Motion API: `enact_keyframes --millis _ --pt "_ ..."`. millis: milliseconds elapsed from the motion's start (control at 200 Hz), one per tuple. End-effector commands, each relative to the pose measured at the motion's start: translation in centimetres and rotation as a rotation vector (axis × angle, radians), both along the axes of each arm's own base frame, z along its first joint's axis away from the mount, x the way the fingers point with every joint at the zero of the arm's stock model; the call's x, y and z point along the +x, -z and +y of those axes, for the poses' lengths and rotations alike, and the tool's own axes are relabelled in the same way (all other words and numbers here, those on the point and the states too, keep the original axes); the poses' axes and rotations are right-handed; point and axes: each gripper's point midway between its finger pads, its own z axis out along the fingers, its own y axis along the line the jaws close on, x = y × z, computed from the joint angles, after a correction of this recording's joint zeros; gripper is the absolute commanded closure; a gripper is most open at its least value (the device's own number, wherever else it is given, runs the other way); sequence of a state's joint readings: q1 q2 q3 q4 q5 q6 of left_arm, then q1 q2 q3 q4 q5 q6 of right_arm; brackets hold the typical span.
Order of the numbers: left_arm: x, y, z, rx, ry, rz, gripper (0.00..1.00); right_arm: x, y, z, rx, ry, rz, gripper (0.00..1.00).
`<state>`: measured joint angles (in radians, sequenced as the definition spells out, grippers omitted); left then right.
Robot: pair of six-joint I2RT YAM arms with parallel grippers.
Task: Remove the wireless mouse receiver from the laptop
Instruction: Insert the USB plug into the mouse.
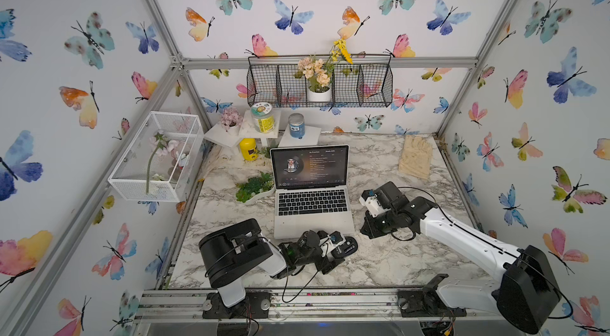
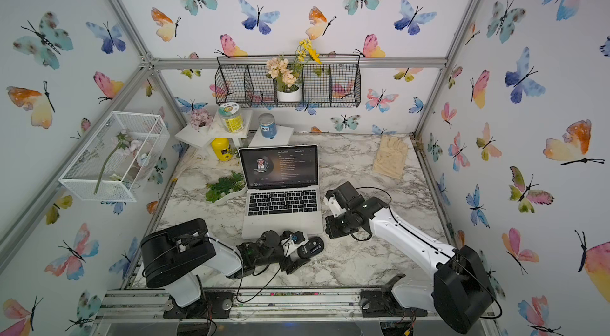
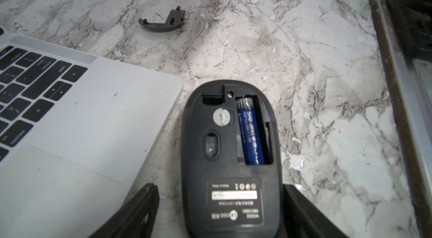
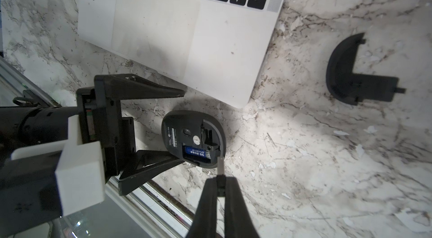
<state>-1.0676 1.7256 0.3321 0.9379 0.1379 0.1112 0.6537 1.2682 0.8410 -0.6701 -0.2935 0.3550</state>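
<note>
Right end effector [image 4: 221,179] pinches wireless mouse receiver [image 4: 220,168], plug aimed at mouse [image 4: 194,138] just ahead. Left end effector [image 4: 184,125] released, straddling it.

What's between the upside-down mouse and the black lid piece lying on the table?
Nothing but bare marble table separates the mouse and the lid piece; the left wrist view shows it.

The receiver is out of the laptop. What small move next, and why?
Probably the right gripper should ease its wireless mouse receiver toward the empty slot beside the battery in the upturned mouse: the cover lies off, the left gripper stands open around it.
</note>
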Motion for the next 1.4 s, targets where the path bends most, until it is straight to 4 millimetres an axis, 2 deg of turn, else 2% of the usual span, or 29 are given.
enact_keyframes --millis 0,205,501,591,696,826,1056,1181,1396 --pt "0.0 1.8 1.2 0.031 -0.034 0.037 0.16 -0.7 0.8 0.1 0.015 -0.001 0.038 0.98" --pt "0.1 1.9 0.9 -0.011 -0.013 0.047 0.23 -1.6 1.3 0.0 0.012 -0.005 0.084 0.98" --pt "0.5 2.2 0.3 -0.017 -0.016 0.041 0.23 -1.9 2.2 0.1 -0.050 -0.034 0.132 0.98" --pt "0.5 2.5 -0.1 -0.011 -0.002 0.048 0.31 -1.7 2.2 0.5 -0.043 -0.038 0.134 0.98" --pt "0.6 3.5 -0.6 0.029 0.009 0.074 0.47 -1.3 2.1 0.7 -0.043 -0.037 0.129 0.98" --pt "0.8 3.5 -0.6 0.027 -0.006 0.076 0.47 -1.1 2.1 0.9 -0.046 -0.037 0.134 0.98" --pt "2.8 2.1 1.1 0.066 -0.132 -0.015 0.56 -1.0 1.9 0.5 -0.093 -0.047 0.144 0.98" --pt "2.7 1.5 1.0 0.074 -0.129 -0.052 0.60 -0.9 1.9 0.7 -0.084 -0.053 0.142 0.98" --pt "2.0 2.0 0.3 0.099 -0.091 -0.061 0.60 -0.4 2.5 1.5 -0.066 -0.065 0.142 0.98"
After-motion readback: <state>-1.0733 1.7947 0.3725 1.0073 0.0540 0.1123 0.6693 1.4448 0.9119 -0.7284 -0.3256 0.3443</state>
